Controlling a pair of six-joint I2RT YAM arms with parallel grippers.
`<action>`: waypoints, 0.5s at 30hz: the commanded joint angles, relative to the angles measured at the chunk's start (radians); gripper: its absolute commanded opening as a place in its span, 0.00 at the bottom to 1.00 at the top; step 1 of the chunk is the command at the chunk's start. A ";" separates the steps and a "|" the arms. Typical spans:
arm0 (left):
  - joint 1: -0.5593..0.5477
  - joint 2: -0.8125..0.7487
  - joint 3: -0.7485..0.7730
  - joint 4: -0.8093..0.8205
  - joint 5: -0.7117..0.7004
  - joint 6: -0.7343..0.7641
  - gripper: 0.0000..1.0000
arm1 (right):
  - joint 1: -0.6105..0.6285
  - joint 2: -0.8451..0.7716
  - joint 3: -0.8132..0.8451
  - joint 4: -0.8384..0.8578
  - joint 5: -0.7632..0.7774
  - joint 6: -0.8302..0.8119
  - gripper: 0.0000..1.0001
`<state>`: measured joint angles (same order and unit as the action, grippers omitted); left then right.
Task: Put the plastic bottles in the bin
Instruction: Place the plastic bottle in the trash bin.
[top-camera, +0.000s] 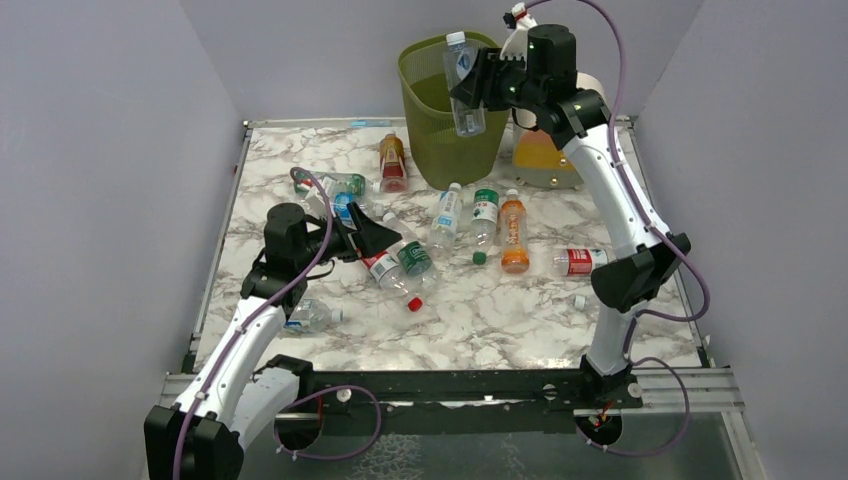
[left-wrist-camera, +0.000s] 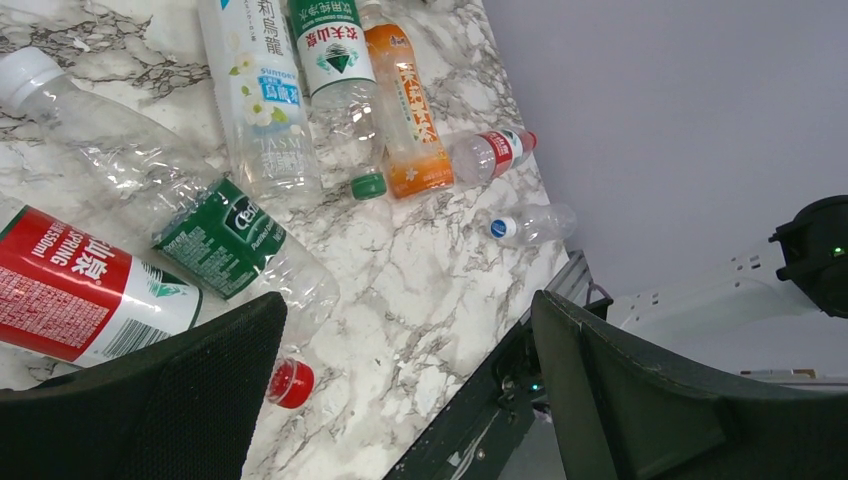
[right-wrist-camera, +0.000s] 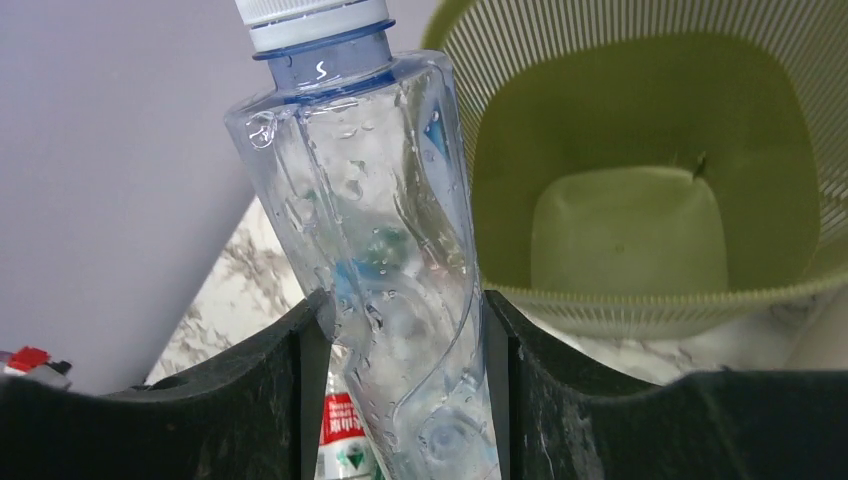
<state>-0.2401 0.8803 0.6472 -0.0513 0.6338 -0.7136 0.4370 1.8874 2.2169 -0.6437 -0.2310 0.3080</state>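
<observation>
While I watch from the top camera: the right gripper (top-camera: 478, 85) is raised above the rear of the marble table (top-camera: 500, 320), clamped on a clear bottle (top-camera: 460, 60) that hangs upright at the near rim of the bin (top-camera: 450, 150).
Left arm, top camera: the left gripper (top-camera: 365, 228) hovers well above the left-centre of the table, spread wide beside a red-label bottle (top-camera: 388, 272) and a green-label bottle (top-camera: 412, 256).
Table load: I count roughly ten bottles lying loose, among them an orange bottle (top-camera: 514, 232) near the middle and an amber bottle (top-camera: 392, 163) just left of the bin.
Left wrist camera: both fingers (left-wrist-camera: 150, 400) stand far apart with nothing between them; the red-label bottle and the green-label bottle lie just ahead, touching each other.
Right wrist camera: the fingers (right-wrist-camera: 200, 400) press both sides of the clear bottle, white cap up; the bin's mouth is right behind it.
Bin contents: the floor I can see looks bare.
Progress: I judge this the first drop, not yet released; nearly everything remains to be cleared.
</observation>
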 joint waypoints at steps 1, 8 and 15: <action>-0.005 -0.024 0.019 -0.007 -0.025 0.002 0.99 | -0.030 0.035 0.061 0.154 -0.077 0.037 0.35; -0.005 -0.033 0.009 -0.004 -0.028 -0.006 0.99 | -0.070 0.053 -0.041 0.439 -0.081 0.068 0.36; -0.005 -0.056 0.009 -0.013 -0.031 -0.012 0.99 | -0.089 0.147 -0.014 0.620 -0.061 0.056 0.37</action>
<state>-0.2401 0.8539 0.6472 -0.0544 0.6201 -0.7177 0.3584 1.9644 2.1674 -0.1867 -0.2829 0.3656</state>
